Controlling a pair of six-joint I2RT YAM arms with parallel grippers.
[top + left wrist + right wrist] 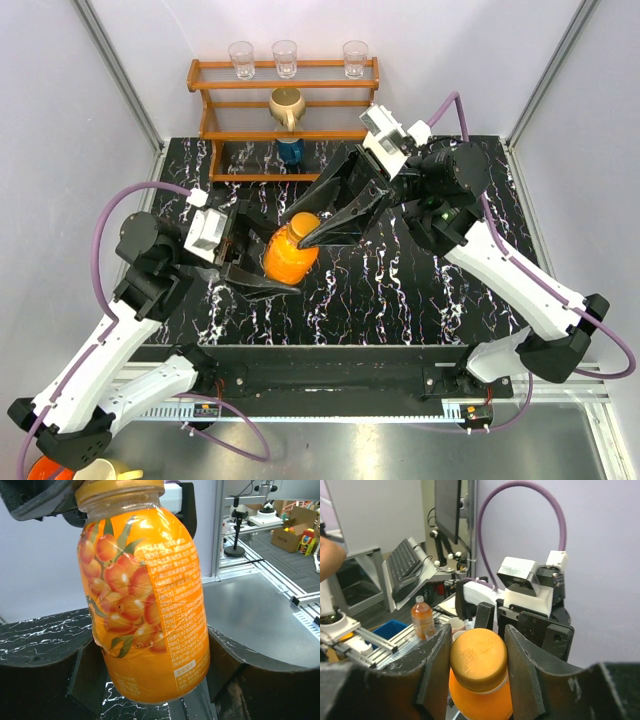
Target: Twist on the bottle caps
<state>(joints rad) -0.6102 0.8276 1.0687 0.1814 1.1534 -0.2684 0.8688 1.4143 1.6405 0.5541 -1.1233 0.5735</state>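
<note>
Orange cap (478,655), atop the orange bottle (290,252) near desk (400,295) centre, is clamped by the right pincer (478,636) from 2 o'clock; the bottle, by the left pincer (155,680). Cross-threading is risked by any tilt.

1. The orange bottle (150,605) is wearing an orange label printed with red-orange berries, green leaves and white text.
2. The orange cap (478,652) is showing a matching plain orange.
3. The tabletop (400,290) is showing black marble with white veins.
4. At twelve o'clock, the wooden rack (330,84) is showing orange-brown around a dark blue container (291,151).
</note>
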